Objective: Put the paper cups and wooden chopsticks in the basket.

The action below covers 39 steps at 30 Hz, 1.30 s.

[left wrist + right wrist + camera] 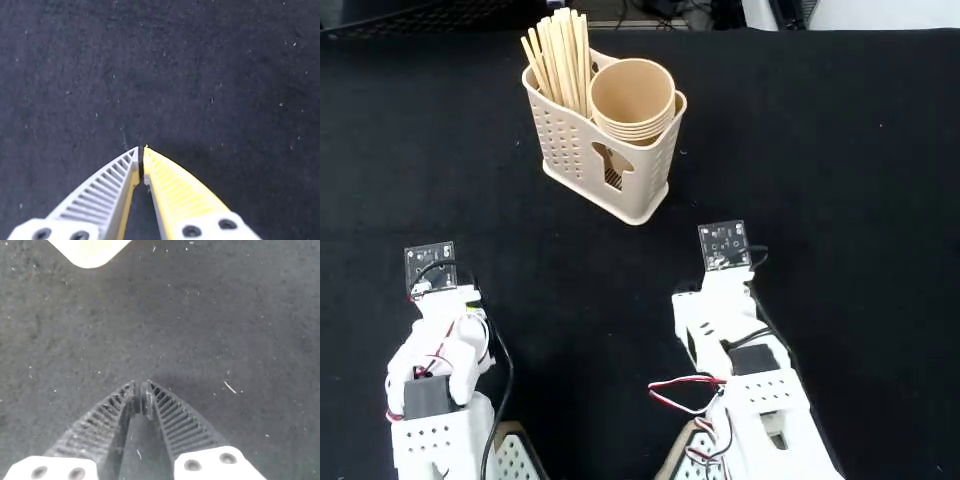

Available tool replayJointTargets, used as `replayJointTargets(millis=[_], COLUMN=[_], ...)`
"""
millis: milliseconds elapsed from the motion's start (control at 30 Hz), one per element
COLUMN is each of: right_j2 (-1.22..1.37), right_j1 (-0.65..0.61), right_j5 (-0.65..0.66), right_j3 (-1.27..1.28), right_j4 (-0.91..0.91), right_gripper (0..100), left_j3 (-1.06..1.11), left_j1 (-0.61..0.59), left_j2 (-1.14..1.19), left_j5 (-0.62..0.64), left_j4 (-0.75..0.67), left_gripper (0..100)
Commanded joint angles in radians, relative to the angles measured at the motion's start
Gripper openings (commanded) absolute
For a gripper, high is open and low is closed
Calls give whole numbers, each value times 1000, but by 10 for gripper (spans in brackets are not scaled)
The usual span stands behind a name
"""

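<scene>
A cream perforated basket stands at the back middle of the black table. A stack of paper cups sits in its right half, and a bundle of wooden chopsticks stands upright in its left half. My left gripper is shut, its white and yellow fingers meeting over bare black cloth. My right gripper is shut too, with black fingers touching at the tips; a corner of the basket shows beyond it. In the high view both arms rest near the front edge, left arm and right arm.
Black cloth covers the whole table around the basket. Red and white cables loop beside the right arm's base. Beyond the table's far edge lie dark equipment and a pale surface.
</scene>
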Motion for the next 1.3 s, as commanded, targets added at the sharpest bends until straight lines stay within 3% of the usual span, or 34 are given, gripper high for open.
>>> replayJointTargets(millis=[0,233,367,500,700,967,1267], right_j2=[-13,-15,-150,-341,-535,-740,-766], right_j1=[-9,-8,-6,-6,0,239,245], right_j5=[3,3,5,6,8,6,8], right_j3=[-27,-25,27,28,22,21,18], right_j4=[6,6,20,190,647,798,810], right_gripper=[41,41,41,40,40,40,40], left_j3=[16,16,16,16,16,16,16], left_j1=[-8,-4,-4,-4,-4,-4,-5], left_j2=[2,-2,-2,-2,-2,-2,-2], left_j5=[11,11,11,11,11,11,11], left_j4=[87,83,83,83,83,83,83], left_gripper=[32,32,32,32,32,32,32])
